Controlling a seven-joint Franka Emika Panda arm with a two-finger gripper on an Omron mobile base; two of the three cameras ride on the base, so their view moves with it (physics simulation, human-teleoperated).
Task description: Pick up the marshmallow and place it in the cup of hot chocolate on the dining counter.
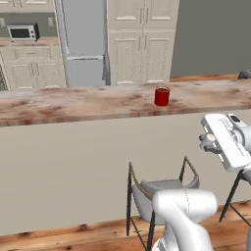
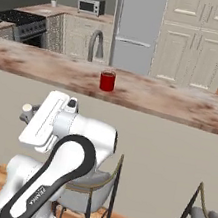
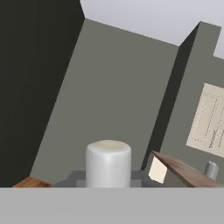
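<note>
Left base view: small bright red cylindrical mug of hot chocolate (image 1: 162, 96) stands on the long brown-and-cream marbled dining counter (image 1: 73, 104), well beyond the raised arm.
Right base view: mug upright, nothing beside it.
Hand view: white cylindrical marshmallow (image 3: 108, 162) pinched between the closed gripper (image 3: 108, 178) fingertips, held low on its sides.
Handling: probably light, soft, squashy; hold gently.

Even, flat rendered light — soft shadows, no glare, slightly coarse, low-resolution edges

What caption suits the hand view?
Small white cylindrical marshmallow held before grey walls, brown marbled dining counter at right.
</note>
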